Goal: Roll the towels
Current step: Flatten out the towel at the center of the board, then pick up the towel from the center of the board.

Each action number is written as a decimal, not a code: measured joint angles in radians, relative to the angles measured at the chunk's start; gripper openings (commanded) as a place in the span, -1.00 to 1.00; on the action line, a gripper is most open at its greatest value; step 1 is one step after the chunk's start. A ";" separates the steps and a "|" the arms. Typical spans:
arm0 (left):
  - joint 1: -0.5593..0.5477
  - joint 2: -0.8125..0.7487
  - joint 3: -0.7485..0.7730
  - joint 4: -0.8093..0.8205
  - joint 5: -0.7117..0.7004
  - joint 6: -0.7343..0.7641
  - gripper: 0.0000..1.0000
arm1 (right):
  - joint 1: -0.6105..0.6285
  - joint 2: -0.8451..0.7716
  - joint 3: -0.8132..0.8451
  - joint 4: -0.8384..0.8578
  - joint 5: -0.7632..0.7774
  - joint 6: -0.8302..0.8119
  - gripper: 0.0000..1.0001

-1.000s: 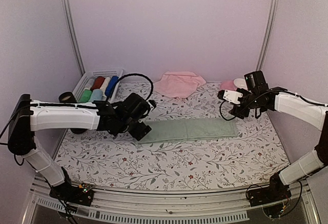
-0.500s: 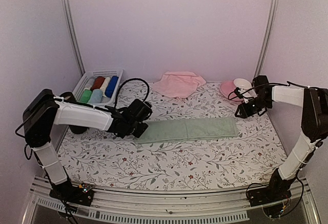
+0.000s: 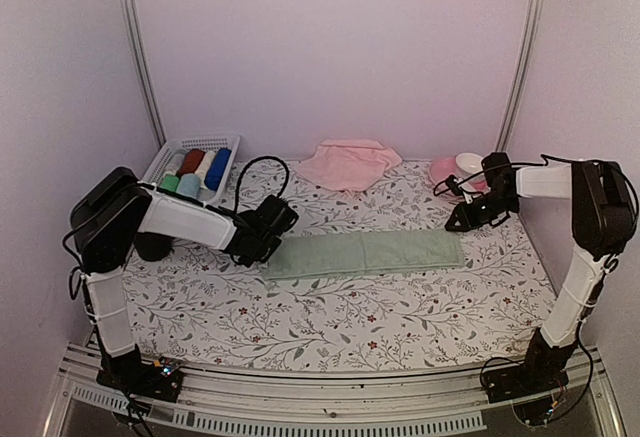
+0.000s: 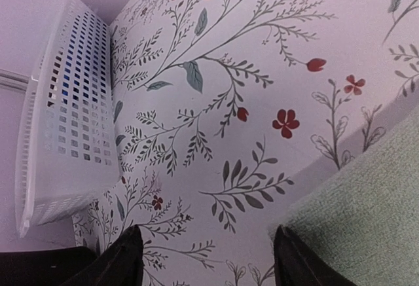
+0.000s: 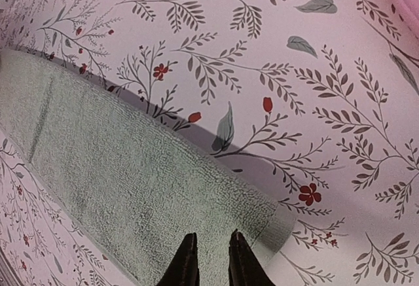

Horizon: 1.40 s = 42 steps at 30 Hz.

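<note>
White basket (image 3: 200, 139) of rolled cloths (image 3: 196, 169), mint towel (image 3: 365, 253) flat outside

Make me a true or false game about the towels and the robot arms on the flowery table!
1. The green towel lies flat and unrolled. True.
2. The pink towel is rolled up inside the white basket. False: it lies bunched up at the back, outside the basket.
3. The left gripper is open at the green towel's left end. True.
4. The white cup stands on the green towel. False: it sits on the pink saucer at the back right.
</note>
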 measured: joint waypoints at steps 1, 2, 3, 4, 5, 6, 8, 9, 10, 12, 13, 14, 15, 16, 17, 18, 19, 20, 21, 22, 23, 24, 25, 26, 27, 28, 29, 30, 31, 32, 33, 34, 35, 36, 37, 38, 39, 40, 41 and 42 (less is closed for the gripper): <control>0.003 0.007 0.002 0.003 -0.002 0.002 0.36 | 0.000 0.015 0.006 0.002 0.006 0.005 -0.73; 0.004 0.014 0.006 0.005 -0.004 0.003 0.35 | 0.000 0.028 0.014 0.002 0.011 0.008 -0.73; 0.005 0.026 0.010 0.010 -0.004 0.004 0.35 | 0.000 0.044 0.024 0.005 0.019 0.011 -0.73; 0.005 0.038 0.013 0.013 -0.004 0.005 0.35 | 0.000 0.058 0.032 0.010 0.028 0.015 -0.74; 0.005 0.049 0.013 0.014 -0.003 0.005 0.35 | 0.000 0.068 0.037 0.012 0.038 0.019 -0.74; 0.005 0.056 0.013 0.014 -0.005 0.005 0.35 | 0.000 0.078 0.041 0.015 0.047 0.022 -0.74; 0.005 0.058 0.013 0.018 -0.006 0.006 0.35 | 0.000 0.091 0.043 0.020 0.062 0.026 -0.74; 0.005 0.058 0.013 0.019 -0.006 0.006 0.35 | 0.000 0.097 0.043 0.022 0.067 0.029 -0.75; 0.005 0.058 0.013 0.019 -0.006 0.006 0.35 | 0.000 0.103 0.043 0.023 0.071 0.032 -0.74; 0.006 0.058 0.013 0.019 -0.005 0.008 0.35 | 0.000 0.112 0.043 0.024 0.081 0.036 -0.74; 0.006 0.058 0.013 0.018 -0.004 0.008 0.35 | 0.000 0.114 0.043 0.024 0.086 0.037 -0.74; 0.006 0.059 0.014 0.018 -0.003 0.008 0.35 | 0.000 0.115 0.043 0.024 0.090 0.038 -0.74; 0.006 0.060 0.014 0.018 -0.004 0.008 0.35 | 0.000 0.116 0.043 0.024 0.093 0.040 -0.73; 0.006 0.060 0.015 0.017 -0.003 0.008 0.35 | 0.000 0.116 0.043 0.024 0.095 0.040 -0.72; 0.006 0.060 0.016 0.016 -0.003 0.008 0.35 | 0.000 0.116 0.043 0.024 0.096 0.042 -0.69; 0.006 0.060 0.016 0.015 -0.003 0.008 0.36 | 0.000 0.116 0.043 0.025 0.097 0.043 -0.65; 0.006 0.060 0.016 0.015 -0.002 0.008 0.38 | 0.000 0.116 0.043 0.024 0.096 0.045 -0.64; 0.006 0.060 0.016 0.014 -0.002 0.008 0.40 | 0.000 0.116 0.043 0.024 0.096 0.044 -0.52; 0.007 0.060 0.016 0.014 -0.001 0.007 0.42 | 0.000 0.116 0.044 0.024 0.097 0.044 -0.43; 0.008 0.059 0.016 0.014 0.000 0.008 0.43 | 0.000 0.116 0.045 0.023 0.096 0.048 -0.34; 0.008 0.058 0.016 0.014 0.002 0.008 0.44 | 0.000 0.116 0.046 0.023 0.097 0.045 -0.25; 0.010 0.057 0.017 0.014 0.004 0.008 0.46 | 0.000 0.116 0.048 0.021 0.098 0.039 -0.14; 0.011 0.057 0.019 0.013 0.008 0.008 0.49 | 0.000 0.115 0.050 0.021 0.100 0.040 -0.04; 0.014 0.057 0.022 0.013 0.012 0.007 0.55 | 0.000 0.113 0.051 0.021 0.103 0.033 0.05; 0.016 0.056 0.024 0.012 0.016 0.006 0.61 | 0.000 0.109 0.051 0.019 0.106 0.039 0.14; 0.018 0.052 0.025 0.011 0.024 0.005 0.68 | 0.000 0.102 0.051 0.016 0.108 0.035 0.21; 0.021 0.045 0.025 0.008 0.030 0.004 0.78 | 0.000 0.087 0.051 0.011 0.112 0.034 0.28; 0.022 0.037 0.025 0.006 0.035 0.001 0.90 | 0.000 0.065 0.051 0.006 0.114 0.034 0.32; 0.023 0.028 0.025 0.004 0.040 -0.002 0.94 | 0.000 0.040 0.051 0.004 0.115 0.034 0.35; 0.023 0.013 0.025 0.003 0.048 -0.011 0.95 | 0.000 0.009 0.051 0.004 0.116 0.032 0.37; 0.023 0.000 0.025 0.002 0.051 -0.011 0.95 | 0.000 -0.016 0.051 0.003 0.116 0.032 0.38; 0.023 -0.018 0.025 0.003 0.053 -0.019 0.95 | 0.000 -0.048 0.051 0.003 0.116 0.032 0.38; 0.023 -0.038 0.025 0.003 0.053 -0.023 0.94 | 0.000 -0.068 0.051 0.004 0.116 0.032 0.38; 0.023 -0.060 0.025 0.002 0.052 -0.027 0.95 | 0.000 -0.089 0.051 0.003 0.116 0.032 0.39; 0.023 -0.083 0.025 0.003 0.051 -0.032 0.94 | -0.001 -0.098 0.051 0.003 0.116 0.032 0.39; 0.023 -0.108 0.025 0.002 0.048 -0.037 0.95 | -0.003 -0.100 0.051 0.003 0.116 0.032 0.39; 0.022 -0.129 0.024 0.002 0.045 -0.042 0.95 | -0.004 -0.098 0.047 0.002 0.116 0.033 0.39; 0.017 -0.155 0.022 0.002 0.041 -0.047 0.95 | -0.007 -0.093 0.039 -0.002 0.116 0.035 0.39; 0.012 -0.182 0.016 0.004 0.033 -0.053 0.94 | -0.010 -0.089 0.031 -0.008 0.115 0.036 0.37; 0.006 -0.215 0.005 0.005 0.022 -0.061 0.95 | -0.016 -0.078 0.017 -0.018 0.115 0.039 0.36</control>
